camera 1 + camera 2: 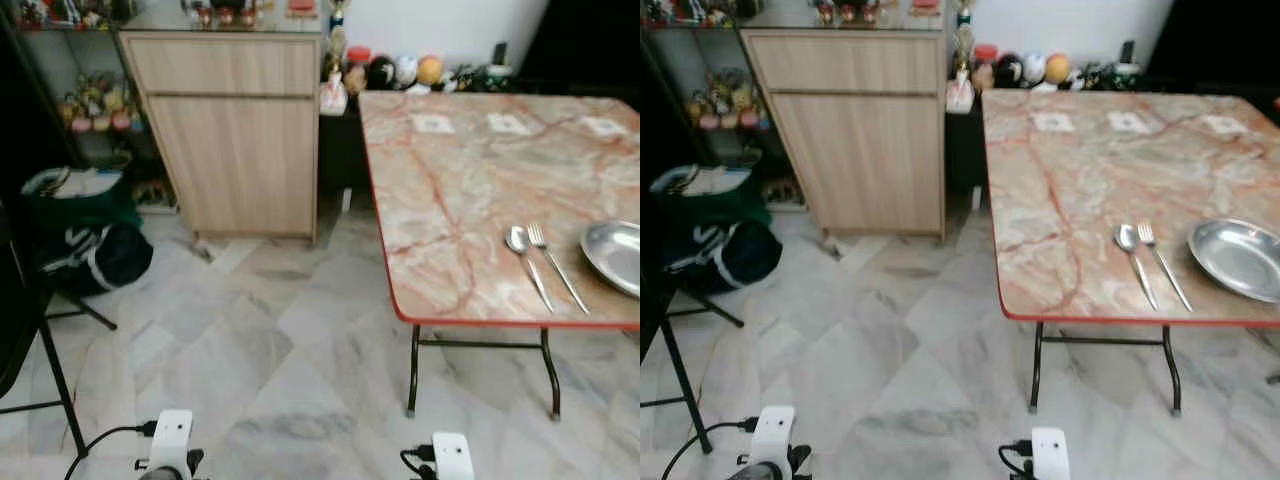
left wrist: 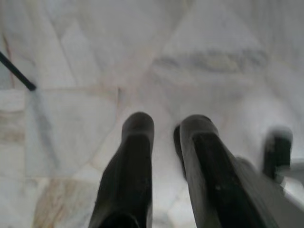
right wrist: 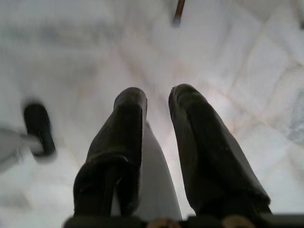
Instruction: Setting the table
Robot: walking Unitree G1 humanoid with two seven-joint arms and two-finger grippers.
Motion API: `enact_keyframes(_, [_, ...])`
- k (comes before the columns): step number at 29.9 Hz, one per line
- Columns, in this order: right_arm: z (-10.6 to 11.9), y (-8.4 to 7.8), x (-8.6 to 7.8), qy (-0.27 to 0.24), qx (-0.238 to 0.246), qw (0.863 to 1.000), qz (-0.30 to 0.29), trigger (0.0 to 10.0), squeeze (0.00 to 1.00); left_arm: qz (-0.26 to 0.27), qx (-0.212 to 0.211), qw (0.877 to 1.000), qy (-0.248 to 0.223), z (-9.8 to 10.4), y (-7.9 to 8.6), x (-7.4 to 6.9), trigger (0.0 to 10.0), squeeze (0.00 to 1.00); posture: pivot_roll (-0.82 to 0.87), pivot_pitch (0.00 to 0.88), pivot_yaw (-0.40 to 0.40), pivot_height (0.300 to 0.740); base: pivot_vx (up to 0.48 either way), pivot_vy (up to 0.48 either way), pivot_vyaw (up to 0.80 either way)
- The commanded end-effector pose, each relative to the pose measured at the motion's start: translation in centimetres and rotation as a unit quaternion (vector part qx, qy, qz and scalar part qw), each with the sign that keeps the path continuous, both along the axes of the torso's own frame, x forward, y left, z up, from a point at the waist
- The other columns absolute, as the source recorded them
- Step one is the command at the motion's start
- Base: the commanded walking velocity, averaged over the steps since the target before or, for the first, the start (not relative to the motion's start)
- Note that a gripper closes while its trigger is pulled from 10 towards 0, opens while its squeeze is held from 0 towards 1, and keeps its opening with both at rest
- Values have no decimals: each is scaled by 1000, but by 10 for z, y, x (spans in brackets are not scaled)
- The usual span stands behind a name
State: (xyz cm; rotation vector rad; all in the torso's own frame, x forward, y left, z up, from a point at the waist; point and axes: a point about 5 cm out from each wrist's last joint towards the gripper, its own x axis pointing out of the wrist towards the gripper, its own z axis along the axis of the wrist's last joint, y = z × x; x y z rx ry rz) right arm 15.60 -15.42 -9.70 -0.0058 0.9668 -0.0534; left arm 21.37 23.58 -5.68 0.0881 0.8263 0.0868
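- Left eye view: a marble-topped table (image 1: 450, 200) with a red edge is seen at the right of the scene, standing on dark metal legs over a pale marble floor (image 1: 260, 370).
- A spoon (image 1: 527, 262) and a fork (image 1: 556, 264) are laid side by side near the table's front edge, handles toward the robot, close together; whether they touch cannot be told.
- A round metal plate (image 1: 615, 255) is set just to the right of the fork, apart from it and partly cut off by the picture's edge.
- Three small white squares (image 1: 432, 123) are spaced along the far part of the tabletop.
- A light wooden cabinet (image 1: 232, 130) is placed against the wall to the left of the table, and a dark green bag (image 1: 85, 235) is seen further left.
- Left wrist view: the left gripper (image 2: 164, 130) is hung low over the floor tiles, its two black fingers (image 2: 135, 156) parted by a narrow gap with nothing between them.
- Right wrist view: the right gripper (image 3: 156, 102) is likewise pointed at the floor, its fingers (image 3: 194, 137) slightly spread and gripping nothing.
- The cutlery and plate are well apart from both grippers, up on the table ahead and to the right, while the fingers are held down near the floor.
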Motion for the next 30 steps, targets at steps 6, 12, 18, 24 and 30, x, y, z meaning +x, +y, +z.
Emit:
enact_keyframes(6, [17,-23,38,-9,76,997,-14,10000,0,3,-11,998,64,-18,2,-34,10000,0,159,2,-87,740,0,0,0])
enact_keyframes(12, [17,-23,38,-9,76,997,-14,10000,0,-4,-8,998,66,-19,1,-33,10000,0,159,2,-87,740,0,0,0])
enact_keyframes(18, [17,-23,38,-9,75,997,-14,10000,0,-12,-4,998,68,-19,0,-34,10000,0,158,1,-88,740,0,0,0])
enact_keyframes(24, [19,-25,41,-32,66,997,-34,10000,0,-7,-12,998,68,-19,0,-34,10000,0,158,1,-88,740,0,0,0])
enact_keyframes(30, [19,-26,41,-30,59,997,-28,10000,0,-6,-15,998,66,-20,-2,-34,10000,0,154,0,-92,740,0,0,0])
